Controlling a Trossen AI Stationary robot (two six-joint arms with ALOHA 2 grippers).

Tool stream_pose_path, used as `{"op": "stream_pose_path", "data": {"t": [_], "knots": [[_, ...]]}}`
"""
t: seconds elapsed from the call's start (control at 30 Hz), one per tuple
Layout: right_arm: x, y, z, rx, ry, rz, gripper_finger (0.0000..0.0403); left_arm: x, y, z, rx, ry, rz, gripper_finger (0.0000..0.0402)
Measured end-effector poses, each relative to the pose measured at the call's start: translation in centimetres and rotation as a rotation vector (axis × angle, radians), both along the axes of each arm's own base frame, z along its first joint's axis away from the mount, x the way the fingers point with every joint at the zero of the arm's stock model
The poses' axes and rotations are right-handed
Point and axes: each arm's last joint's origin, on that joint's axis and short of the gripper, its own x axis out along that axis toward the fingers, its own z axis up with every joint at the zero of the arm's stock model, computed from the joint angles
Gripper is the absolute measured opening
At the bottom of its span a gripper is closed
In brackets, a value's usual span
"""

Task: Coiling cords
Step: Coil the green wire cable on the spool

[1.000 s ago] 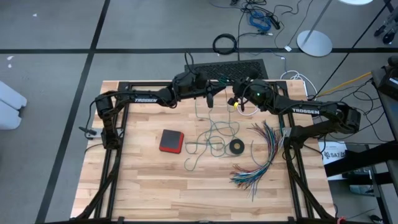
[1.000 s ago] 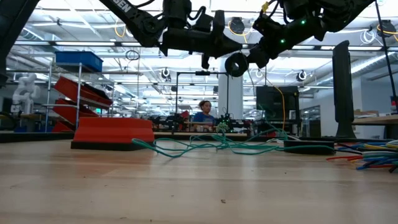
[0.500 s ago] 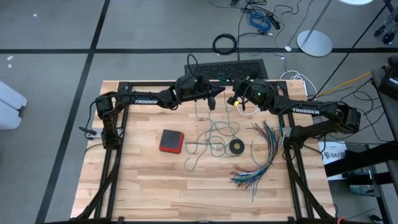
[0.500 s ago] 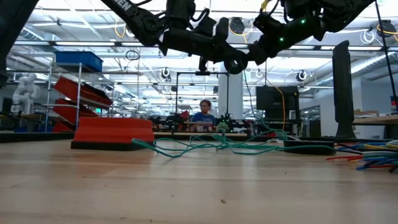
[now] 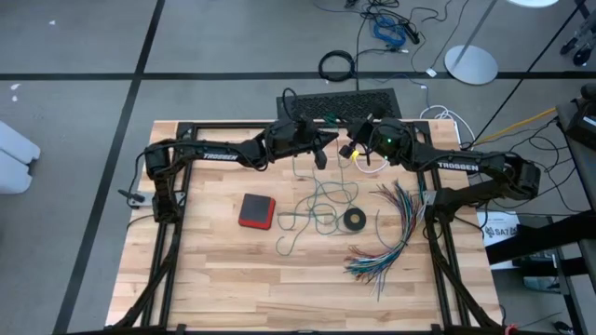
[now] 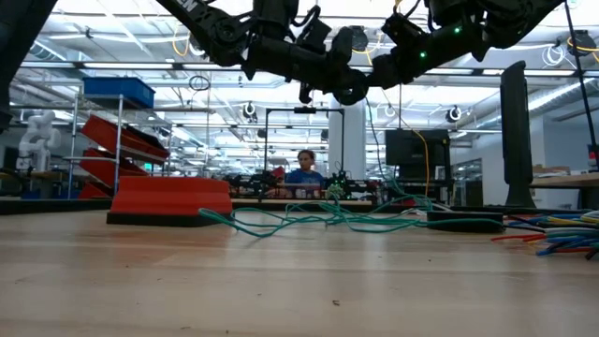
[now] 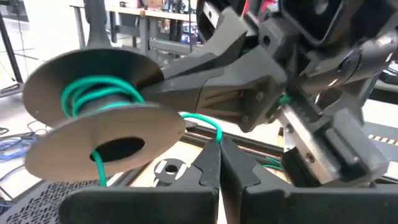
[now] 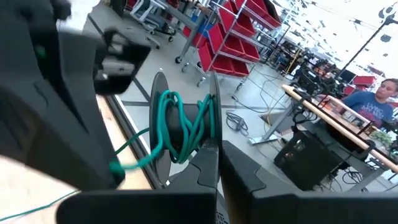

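Observation:
A teal-green cord lies in a loose tangle on the table (image 5: pixel 321 200), also in the low view (image 6: pixel 328 217). Part of it is wound on a small grey spool (image 7: pixel 99 106) held in the air over the table's far middle. My right gripper (image 8: pixel 217 155) is shut on that spool (image 8: pixel 186 124). My left gripper (image 7: pixel 219 149) is right beside it (image 5: pixel 321 154), shut on the cord strand that leaves the spool. A white loop (image 5: pixel 371 167) shows by my right gripper; whether it is the white cord I cannot tell. My left gripper pinches the teal cord (image 7: pixel 216 129) between its two fingertips, a short way from where it leaves the spool. The strand arcs slack from the spool's core to the fingertips, clear of the table. My right gripper pinches one flange of the spool at its rim (image 8: pixel 212 144), one finger between the two flanges and one outside. The fingers come level from the table's right side. The spool is lifted clear of the table with several teal turns on its core.
A red block (image 5: pixel 256 210), a small black tape-like ring (image 5: pixel 354 220) and a fanned bundle of multicoloured wires (image 5: pixel 386 237) lie on the table. A black keyboard-like panel (image 5: pixel 340 98) sits at the far edge. A person sits in the room behind (image 6: pixel 306 170).
My left gripper has barely moved, staying just beside the spool in my right gripper. My right gripper and the spool have stayed about where they were.

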Motion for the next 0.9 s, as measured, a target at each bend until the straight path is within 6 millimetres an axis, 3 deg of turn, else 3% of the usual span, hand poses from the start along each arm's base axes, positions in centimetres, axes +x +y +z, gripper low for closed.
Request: {"op": "stream_pose_path", "data": {"t": [0.27,0.67,0.9], "knots": [[0.1,0.1,0.1,0.032,-0.047,0.050,0.0000,1.0,0.2,-2.7,-0.023,0.052,0.025,0.0002],[0.2,0.1,0.2,0.053,-0.076,0.090,0.0000,0.6,1.5,-3.3,0.046,0.111,0.046,0.0064],[0.2,0.1,0.3,0.054,-0.081,0.094,0.0000,-0.3,2.5,-4.3,0.062,0.093,-0.008,0.0069]]}}
